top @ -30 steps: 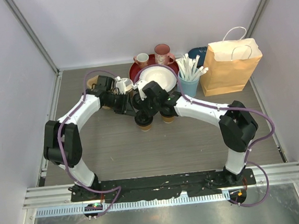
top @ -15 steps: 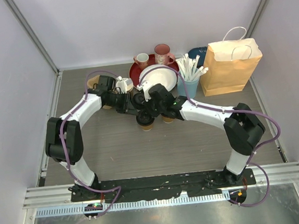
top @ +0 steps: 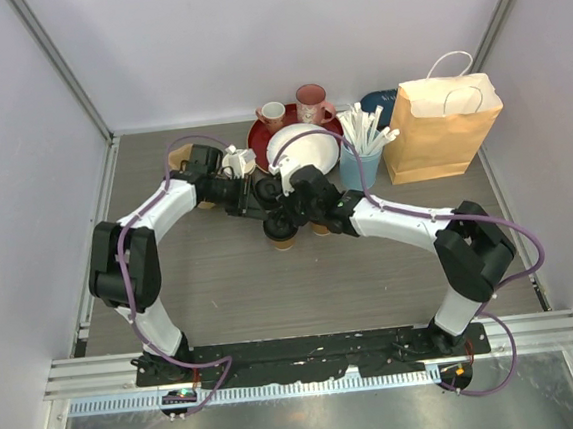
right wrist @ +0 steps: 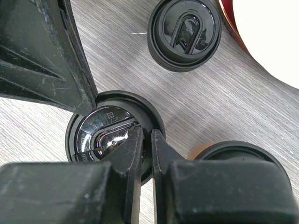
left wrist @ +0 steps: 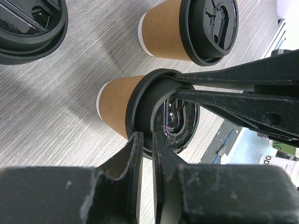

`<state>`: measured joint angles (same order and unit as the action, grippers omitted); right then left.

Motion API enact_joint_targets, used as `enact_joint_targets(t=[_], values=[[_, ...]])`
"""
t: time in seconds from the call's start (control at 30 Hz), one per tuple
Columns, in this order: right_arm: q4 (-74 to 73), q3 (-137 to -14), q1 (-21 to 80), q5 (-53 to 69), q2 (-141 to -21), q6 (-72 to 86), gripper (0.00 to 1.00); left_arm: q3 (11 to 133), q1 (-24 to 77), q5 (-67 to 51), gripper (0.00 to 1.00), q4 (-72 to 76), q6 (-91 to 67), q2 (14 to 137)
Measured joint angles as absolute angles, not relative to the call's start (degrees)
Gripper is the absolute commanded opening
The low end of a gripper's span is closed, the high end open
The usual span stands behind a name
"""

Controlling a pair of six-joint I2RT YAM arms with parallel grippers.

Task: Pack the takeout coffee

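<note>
A takeout coffee cup, tan with a black lid, stands on the table in the middle. My left gripper reaches it from the left and is shut on the lid's rim. My right gripper comes from the right and is shut on the same rim at the opposite side. In the left wrist view my jaws pinch the rim, with the right fingers across the lid. In the right wrist view my jaws pinch it too. A second cup stands just right of it, partly under my right arm.
Further lidded cups show in the left wrist view and the right wrist view. Behind stand a red tray with a white bowl, pink mugs, a light-blue cup of straws and a brown paper bag.
The right arm's elbow has swung out to the right and its wrist has settled over the cup. The left gripper has edged right. The cup has shifted slightly right.
</note>
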<state>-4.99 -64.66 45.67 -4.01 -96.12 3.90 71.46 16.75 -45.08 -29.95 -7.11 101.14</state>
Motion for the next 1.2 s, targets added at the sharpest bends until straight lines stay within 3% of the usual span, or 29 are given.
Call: enact_joint_targets(t=[0.27, 0.43, 0.7, 1.2], values=[[-3.11, -63.2, 46.24, -5.72, -95.5, 4.91, 0.01, 71.7, 16.75, -45.54, 0.17, -29.85, -7.07, 101.41], [-3.77, -63.22, 46.74, -7.42, -95.24, 4.84, 0.01, 72.34, 17.06, -43.16, 0.35, -30.46, -5.69, 100.88], [-7.42, -64.84, 47.31, -9.67, -95.2, 4.47, 0.01, 76.29, 17.17, -33.61, 0.5, -35.7, -2.55, 98.45], [-10.39, -70.19, 44.64, -11.73, -98.96, 4.43, 0.01, 80.51, 12.82, -30.46, 0.49, -38.04, -2.76, 94.83]])
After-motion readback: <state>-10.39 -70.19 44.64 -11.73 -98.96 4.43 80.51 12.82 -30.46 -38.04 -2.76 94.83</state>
